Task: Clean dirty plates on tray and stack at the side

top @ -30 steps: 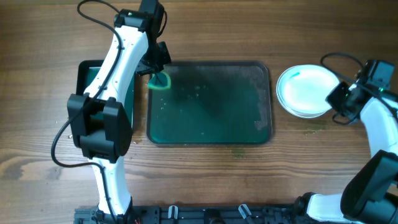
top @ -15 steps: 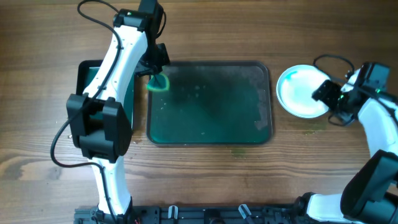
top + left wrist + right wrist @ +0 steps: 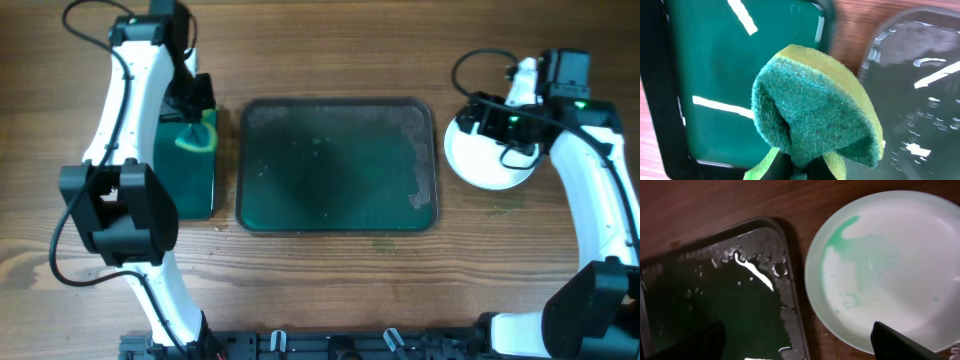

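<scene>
The dark-green tray (image 3: 336, 165) lies mid-table, wet and streaked, with no plate on it; its corner also shows in the wrist views (image 3: 715, 295) (image 3: 920, 75). The plates (image 3: 490, 168) rest on the wood right of the tray and show as one white disc. A faint green smear marks the top plate (image 3: 880, 265). My right gripper (image 3: 480, 118) hovers over the plates' far-left rim, open, with nothing between its fingertips (image 3: 800, 350). My left gripper (image 3: 196, 128) is shut on a green-and-yellow sponge (image 3: 815, 110) (image 3: 195, 138) above the small pan.
A smaller black-rimmed green pan (image 3: 185, 190) (image 3: 715, 60) sits left of the tray, under the left arm. Bare wood surrounds both. A cable loops over the table behind the right arm (image 3: 470, 65).
The left arm carried the sponge left, from the tray's far-left corner to above the small pan. The right gripper opened, released the plate and moved to its far-left rim.
</scene>
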